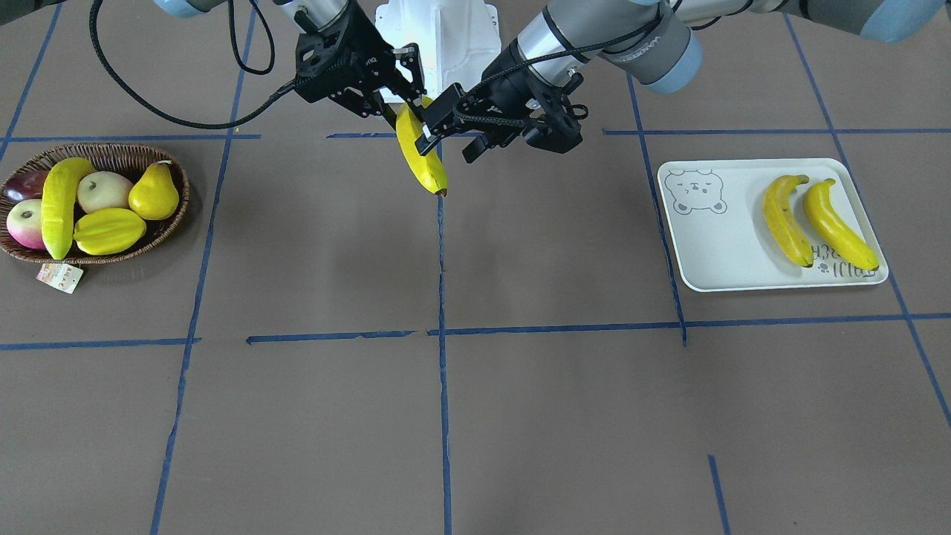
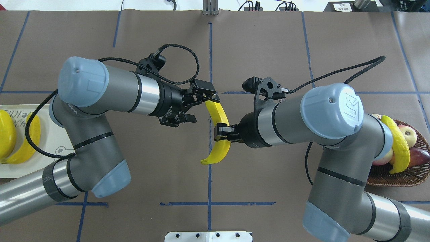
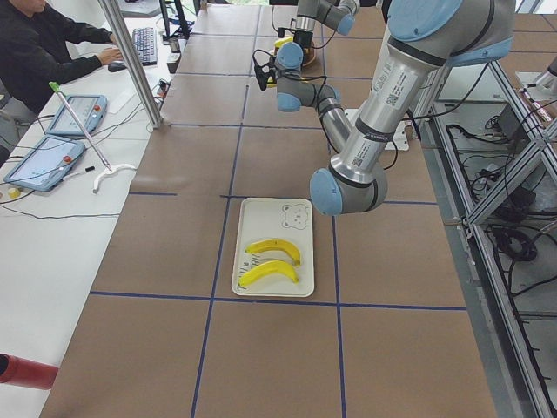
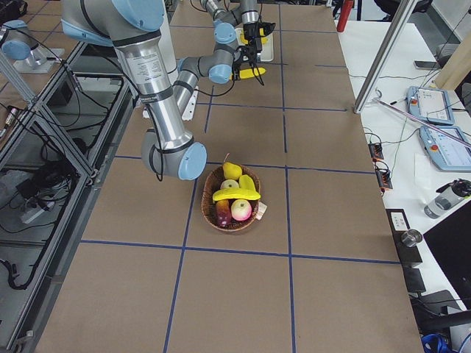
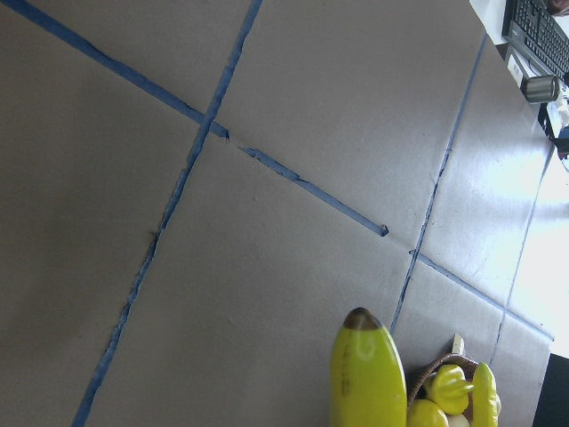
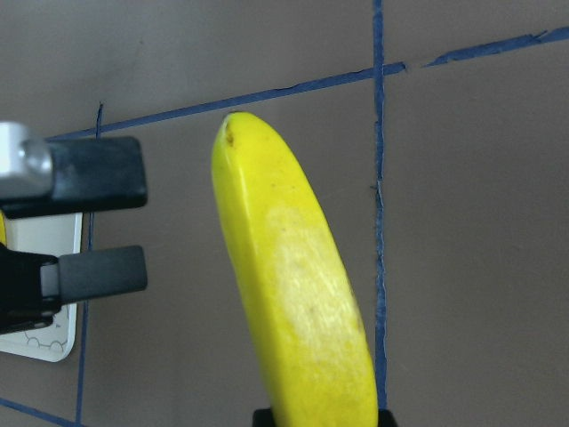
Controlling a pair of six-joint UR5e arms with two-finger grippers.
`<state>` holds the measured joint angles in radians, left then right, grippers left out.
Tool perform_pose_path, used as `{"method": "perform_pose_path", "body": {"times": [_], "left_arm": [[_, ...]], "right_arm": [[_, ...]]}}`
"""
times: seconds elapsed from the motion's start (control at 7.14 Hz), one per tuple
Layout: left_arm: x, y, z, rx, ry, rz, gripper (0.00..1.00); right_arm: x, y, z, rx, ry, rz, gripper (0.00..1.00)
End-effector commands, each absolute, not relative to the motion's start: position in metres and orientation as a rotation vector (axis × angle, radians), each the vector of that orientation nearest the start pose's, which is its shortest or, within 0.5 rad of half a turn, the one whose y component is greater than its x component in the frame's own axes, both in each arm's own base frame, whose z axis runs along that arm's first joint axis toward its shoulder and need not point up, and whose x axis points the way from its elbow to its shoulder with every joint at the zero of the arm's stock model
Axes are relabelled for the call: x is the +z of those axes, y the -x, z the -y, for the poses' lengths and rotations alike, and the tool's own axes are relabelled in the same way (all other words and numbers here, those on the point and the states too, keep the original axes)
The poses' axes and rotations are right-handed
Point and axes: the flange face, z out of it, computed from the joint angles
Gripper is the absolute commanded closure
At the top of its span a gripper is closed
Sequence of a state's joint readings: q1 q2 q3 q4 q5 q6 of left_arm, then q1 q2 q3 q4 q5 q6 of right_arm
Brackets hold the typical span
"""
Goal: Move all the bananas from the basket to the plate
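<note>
Above the table's middle my right gripper is shut on a yellow banana near its middle. The banana hangs clear of the table. My left gripper stands open beside the banana's far end; in the right wrist view its fingers lie just left of the banana, not around it. Two bananas lie side by side on the off-white bear-print plate. One more banana rests across the fruit in the wicker basket.
The basket also holds a pear, a starfruit and apples; a paper tag hangs from its rim. A metal post and a seated person are beside the table.
</note>
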<state>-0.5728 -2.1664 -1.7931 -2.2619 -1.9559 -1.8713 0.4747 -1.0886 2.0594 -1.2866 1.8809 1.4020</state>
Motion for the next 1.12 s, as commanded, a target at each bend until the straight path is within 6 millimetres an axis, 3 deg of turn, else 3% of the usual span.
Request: {"method": "perform_pose_path", "body": {"times": [0.0, 0.42, 0.56, 0.7, 0.84, 0.98], "left_arm": [[0.13, -0.469, 0.401, -0.401, 0.108, -1.526, 0.01], [0.133, -0.472, 0.401, -0.394, 0.109, -1.531, 0.02], [0.132, -0.472, 0.401, -0.392, 0.107, -1.534, 0.09], [0.135, -0.472, 0.4, -0.379, 0.1, -1.548, 0.7], [0.14, -0.472, 0.4, -0.366, 0.092, -1.572, 0.96], [0.14, -0.472, 0.399, -0.361, 0.09, -1.58, 1.0]], "right_arm": [[0.146, 0.433, 0.336, 0.065, -0.141, 1.271, 0.99], [0.145, 0.433, 0.333, 0.059, -0.139, 1.276, 0.99], [0.144, 0.433, 0.333, 0.059, -0.139, 1.277, 0.99], [0.144, 0.433, 0.333, 0.059, -0.139, 1.278, 0.99], [0.144, 0.433, 0.333, 0.057, -0.14, 1.277, 0.99], [0.142, 0.431, 0.333, 0.057, -0.142, 1.282, 0.92]]}}
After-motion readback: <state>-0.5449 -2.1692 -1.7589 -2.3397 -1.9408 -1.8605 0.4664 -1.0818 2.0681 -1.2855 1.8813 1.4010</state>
